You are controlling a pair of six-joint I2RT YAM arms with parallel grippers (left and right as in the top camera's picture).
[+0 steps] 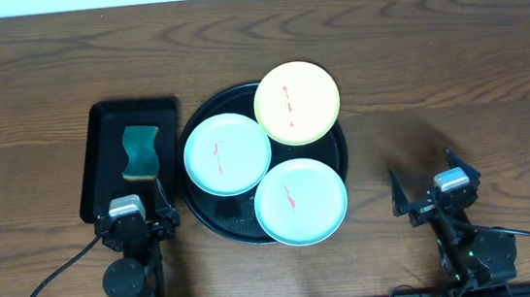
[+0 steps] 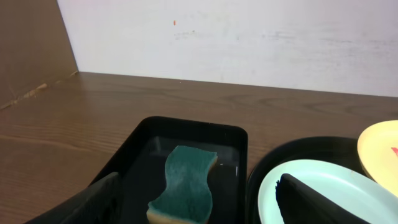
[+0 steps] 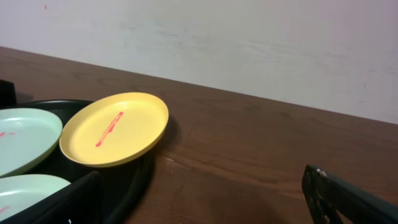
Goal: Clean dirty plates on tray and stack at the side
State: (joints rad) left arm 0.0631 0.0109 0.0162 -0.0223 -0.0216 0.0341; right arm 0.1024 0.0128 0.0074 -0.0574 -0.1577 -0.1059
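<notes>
Three plates lie on the round black tray [image 1: 210,220]: a yellow plate [image 1: 297,102] at the back right, a mint-blue plate [image 1: 226,153] at the left and a mint-blue plate [image 1: 300,202] at the front. Each has a thin red smear at centre. The yellow plate [image 3: 115,128] leans on the tray rim in the right wrist view. My left gripper [image 1: 134,202] is open and empty near the front edge, just in front of a green sponge [image 2: 185,184]. My right gripper [image 1: 433,187] is open and empty, right of the tray over bare wood [image 3: 249,168].
A rectangular black tray [image 1: 102,149] left of the round tray holds the green sponge [image 1: 141,152]. A white wall [image 2: 236,37] runs along the table's far edge. Bare wood tabletop [image 1: 454,82] lies right of the round tray.
</notes>
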